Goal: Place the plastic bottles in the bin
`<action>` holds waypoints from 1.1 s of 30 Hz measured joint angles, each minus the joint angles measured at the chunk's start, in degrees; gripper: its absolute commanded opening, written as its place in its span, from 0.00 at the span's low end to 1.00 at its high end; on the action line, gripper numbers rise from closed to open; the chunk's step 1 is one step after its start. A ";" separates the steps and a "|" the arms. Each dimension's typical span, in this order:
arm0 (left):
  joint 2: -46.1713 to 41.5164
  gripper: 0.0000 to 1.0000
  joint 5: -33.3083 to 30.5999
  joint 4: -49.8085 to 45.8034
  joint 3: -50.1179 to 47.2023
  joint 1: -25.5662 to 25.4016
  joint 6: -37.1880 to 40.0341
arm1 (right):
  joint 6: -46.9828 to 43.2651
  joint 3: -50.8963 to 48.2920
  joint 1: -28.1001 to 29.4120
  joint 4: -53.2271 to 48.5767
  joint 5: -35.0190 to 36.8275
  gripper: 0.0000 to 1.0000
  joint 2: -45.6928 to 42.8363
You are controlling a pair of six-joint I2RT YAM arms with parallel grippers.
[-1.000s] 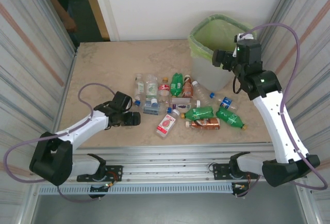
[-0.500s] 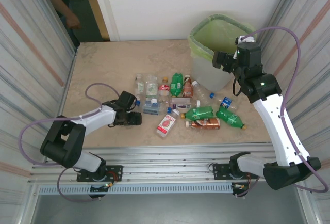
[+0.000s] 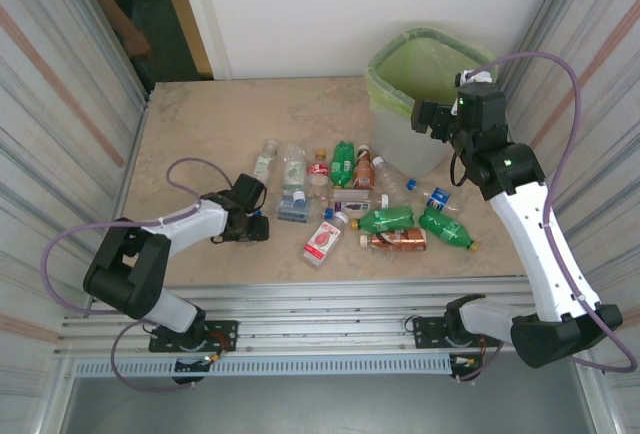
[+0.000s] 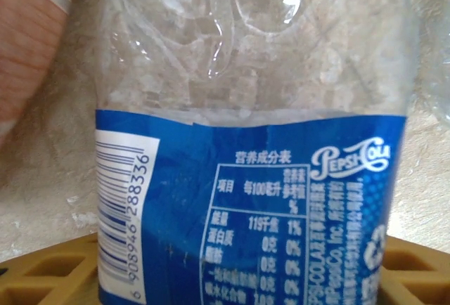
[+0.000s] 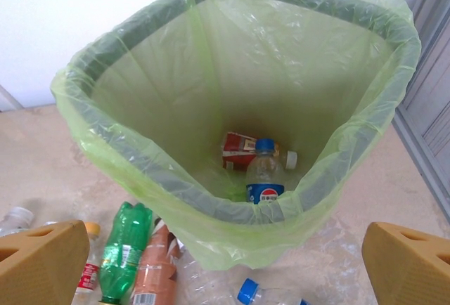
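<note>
While the right gripper (image 5: 225,256) is held open above the bin (image 5: 140,27), the Pepsi bottle (image 4: 246,108) is found lying on the tabletop (image 4: 42,178) between the spread jaws of the left gripper (image 4: 235,266).

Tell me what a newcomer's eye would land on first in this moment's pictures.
The bin with its light green bag stands out at the far right of the table; the right wrist view looks straight into it, where a blue-capped clear bottle and a red-labelled one lie at the bottom. Plastic bottles lie scattered mid-table, and the left wrist view has a clear bottle with a blue Pepsi label very close.
</note>
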 measured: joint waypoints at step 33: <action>-21.57 0.42 5.49 -1.07 2.03 -1.44 0.42 | 1.20 -0.42 4.02 3.13 -4.07 0.98 -2.45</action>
